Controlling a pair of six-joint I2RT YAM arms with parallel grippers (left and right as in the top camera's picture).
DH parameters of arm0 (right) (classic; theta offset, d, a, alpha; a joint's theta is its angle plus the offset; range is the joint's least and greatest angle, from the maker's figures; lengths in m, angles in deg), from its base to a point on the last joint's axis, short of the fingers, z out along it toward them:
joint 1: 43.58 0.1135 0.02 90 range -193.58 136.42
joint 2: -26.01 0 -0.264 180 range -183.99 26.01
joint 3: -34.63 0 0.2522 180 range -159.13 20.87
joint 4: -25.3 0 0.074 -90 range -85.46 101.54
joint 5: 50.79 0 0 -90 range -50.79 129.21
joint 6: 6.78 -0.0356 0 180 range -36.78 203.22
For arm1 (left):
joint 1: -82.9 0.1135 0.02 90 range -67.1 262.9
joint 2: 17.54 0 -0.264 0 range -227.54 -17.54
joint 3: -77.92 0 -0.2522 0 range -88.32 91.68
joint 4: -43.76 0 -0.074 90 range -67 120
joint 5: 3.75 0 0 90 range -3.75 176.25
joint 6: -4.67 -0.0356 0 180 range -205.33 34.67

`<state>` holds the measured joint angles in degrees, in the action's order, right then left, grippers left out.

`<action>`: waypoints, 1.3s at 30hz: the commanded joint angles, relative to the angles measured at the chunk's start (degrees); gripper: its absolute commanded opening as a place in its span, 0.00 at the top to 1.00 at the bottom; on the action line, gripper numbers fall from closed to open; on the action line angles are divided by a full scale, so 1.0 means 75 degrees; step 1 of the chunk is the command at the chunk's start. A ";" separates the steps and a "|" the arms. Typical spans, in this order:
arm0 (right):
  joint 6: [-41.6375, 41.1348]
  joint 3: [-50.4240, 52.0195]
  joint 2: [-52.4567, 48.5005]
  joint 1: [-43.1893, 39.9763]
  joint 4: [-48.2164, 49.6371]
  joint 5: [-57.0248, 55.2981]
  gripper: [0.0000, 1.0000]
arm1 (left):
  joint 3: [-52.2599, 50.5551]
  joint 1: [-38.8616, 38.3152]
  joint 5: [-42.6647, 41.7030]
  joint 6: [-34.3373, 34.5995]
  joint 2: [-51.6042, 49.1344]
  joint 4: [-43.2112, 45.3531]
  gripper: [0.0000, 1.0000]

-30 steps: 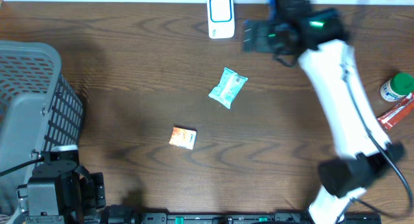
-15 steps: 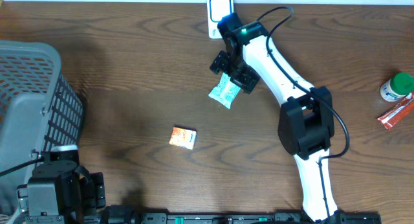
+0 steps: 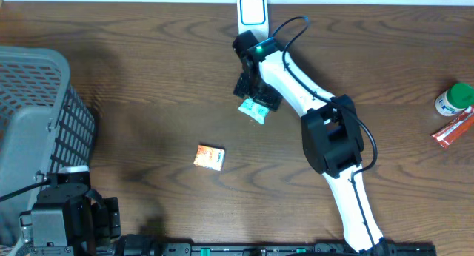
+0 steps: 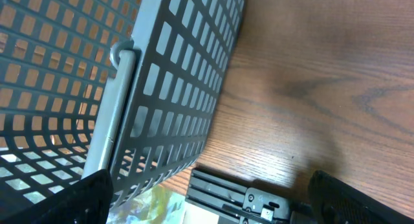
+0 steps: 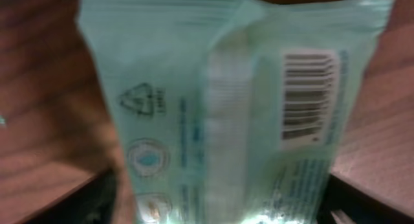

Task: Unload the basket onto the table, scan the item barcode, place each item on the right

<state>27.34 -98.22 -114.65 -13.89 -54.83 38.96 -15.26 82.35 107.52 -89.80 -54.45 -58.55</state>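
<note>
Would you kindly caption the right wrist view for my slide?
Teal packet fills the frame, barcode facing the camera, wooden table beneath.

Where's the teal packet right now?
Overhead, the teal packet is mid-table under the right gripper, below the scanner and up-right of the orange packet; it fills the right wrist view.

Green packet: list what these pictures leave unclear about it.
Overhead: the right arm covers most of the green packet, so any grip is hidden.
Right wrist: barcode and print blurred; packet's lower end cut off by the frame.
Left wrist: packet out of view.
</note>
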 commanded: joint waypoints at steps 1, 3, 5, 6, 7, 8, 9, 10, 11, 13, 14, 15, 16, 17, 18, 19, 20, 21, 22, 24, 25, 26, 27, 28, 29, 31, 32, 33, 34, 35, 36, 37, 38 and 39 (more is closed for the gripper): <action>0.0149 0.0009 -0.0364 0.0111 -0.0096 -0.0405 0.32 | 0.0038 -0.0029 0.0020 0.0038 0.0006 -0.0015 0.04; 0.0152 0.0006 -0.0344 0.0119 -0.0300 -0.0726 0.38 | 0.0038 -0.0029 0.0020 0.0038 0.0006 -0.0015 0.04; 0.0154 0.0006 -0.0318 0.0076 -0.0580 -0.0915 0.43 | 0.0038 -0.0029 0.0020 0.0038 0.0009 -0.0015 0.04; 0.0184 0.0006 -0.0291 0.0023 -0.0737 -0.0965 0.44 | 0.0038 -0.0029 0.0020 0.0038 0.0009 -0.0015 0.04; 0.0268 0.0006 -0.0268 -0.0058 -0.0912 -0.0970 0.47 | 0.0038 -0.0029 0.0020 0.0038 0.0006 -0.0015 0.04; 0.0385 0.0003 -0.0181 -0.0233 -0.1192 -0.0968 0.54 | 0.0038 -0.0029 0.0020 0.0038 0.0009 -0.0015 0.04; 0.0484 -0.0006 -0.0020 -0.0501 -0.1518 -0.1017 0.57 | 0.0038 -0.0032 0.0020 0.0038 0.0006 -0.0015 0.04; 0.0519 -0.0009 0.0076 -0.0638 -0.1649 -0.1055 0.57 | 0.0038 -0.0032 0.0020 0.0038 0.0006 -0.0015 0.04; 0.0583 -0.0009 0.0230 -0.0854 -0.1816 -0.1160 0.58 | 0.0038 -0.0029 0.0020 0.0038 0.0006 -0.0015 0.04; 0.0647 -0.0009 0.0527 -0.1212 -0.2078 -0.1422 0.59 | 0.0038 -0.0032 0.0020 0.0038 0.0006 -0.0015 0.04; 0.0664 -0.0009 0.0731 -0.1454 -0.2250 -0.1632 0.61 | 0.0038 -0.0029 0.0020 0.0038 0.0006 -0.0015 0.04; 0.0664 -0.0009 0.0889 -0.1629 -0.2378 -0.1798 0.62 | 0.0038 -0.0029 0.0020 0.0038 0.0006 -0.0015 0.04; 0.0667 -0.0009 0.1139 -0.1912 -0.2567 -0.2063 0.62 | 0.0038 -0.0029 0.0020 0.0038 0.0006 -0.0015 0.04; 0.0673 -0.0009 0.1349 -0.2159 -0.2719 -0.2279 0.62 | 0.0038 -0.0029 0.0020 0.0038 0.0006 -0.0015 0.04; 0.0723 -0.0009 0.1556 -0.2404 -0.2853 -0.2457 0.64 | 0.0038 -0.0029 0.0020 0.0038 0.0006 -0.0015 0.04; 0.0743 -0.0009 0.1734 -0.2640 -0.2975 -0.2632 0.64 | 0.0038 -0.0029 0.0020 0.0038 0.0006 -0.0015 0.04; 0.0752 -0.0009 0.1938 -0.2917 -0.3112 -0.2812 0.64 | 0.0038 -0.0029 0.0020 0.0038 0.0009 -0.0015 0.03; 0.0752 -0.0009 0.2139 -0.3212 -0.3252 -0.2996 0.63 | 0.0038 -0.0029 0.0020 0.0038 0.0006 -0.0015 0.04; 0.0752 -0.0009 0.2279 -0.3445 -0.3348 -0.3147 0.62 | 0.0038 -0.0029 0.0020 0.0038 0.0009 -0.0015 0.04; 0.0749 -0.0009 0.2553 -0.3993 -0.3558 -0.3491 0.61 | 0.0038 -0.0029 0.0020 0.0038 0.0009 -0.0015 0.04; 0.0746 -0.0009 0.2652 -0.4243 -0.3654 -0.3646 0.61 | 0.0038 -0.0029 0.0020 0.0038 0.0006 -0.0015 0.04; 0.0746 -0.0009 0.2736 -0.4526 -0.3727 -0.3774 0.62 | 0.0038 -0.0029 0.0020 0.0038 0.0009 -0.0015 0.04; 0.0746 -0.0009 0.2795 -0.4791 -0.3786 -0.3861 0.62 | 0.0038 -0.0029 0.0020 0.0038 0.0006 -0.0015 0.04; 0.0746 -0.0009 0.2824 -0.5036 -0.3826 -0.3934 0.62 | 0.0038 -0.0029 0.0020 0.0038 0.0006 -0.0015 0.04; 0.0746 -0.0009 0.2827 -0.5289 -0.3858 -0.3993 0.62 | 0.0038 -0.0032 0.0020 0.0038 0.0006 -0.0015 0.04; 0.0743 -0.0003 0.2809 -0.5820 -0.3876 -0.4080 0.63 | 0.0038 -0.0029 0.0020 0.0038 0.0006 -0.0015 0.04; 0.0740 0.0000 0.2792 -0.6021 -0.3856 -0.4127 0.63 | 0.0038 -0.0029 0.0020 0.0038 0.0009 -0.0015 0.03; 0.0737 0.0000 0.2777 -0.6254 -0.3803 -0.4135 0.63 | 0.0038 -0.0029 0.0020 0.0038 0.0006 -0.0015 0.04; 0.0734 0.0000 0.2766 -0.6481 -0.3724 -0.4130 0.64 | 0.0038 -0.0029 0.0020 0.0038 0.0009 -0.0015 0.04; 0.0731 0.0000 0.2766 -0.6636 -0.3663 -0.4127 0.63 | 0.0038 -0.0029 0.0020 0.0038 0.0009 -0.0015 0.04; 0.0714 0.0000 0.2766 -0.6834 -0.3579 -0.4135 0.62 | 0.0038 -0.0029 0.0020 0.0038 0.0009 -0.0015 0.04; 0.0714 0.0000 0.2766 -0.7128 -0.3450 -0.4156 0.61 | 0.0038 -0.0029 0.0020 0.0038 0.0006 -0.0015 0.04; 0.0714 0.0000 0.2766 -0.7297 -0.3383 -0.4156 0.60 | 0.0038 -0.0029 0.0020 0.0038 0.0006 -0.0015 0.04; 0.0714 0.0000 0.2766 -0.7487 -0.3302 -0.4156 0.60 | 0.0038 -0.0029 0.0020 0.0038 0.0009 -0.0015 0.04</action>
<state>32.81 -98.05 -93.60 -66.17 -80.90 10.33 -15.26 82.35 107.52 -89.80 -54.45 -58.53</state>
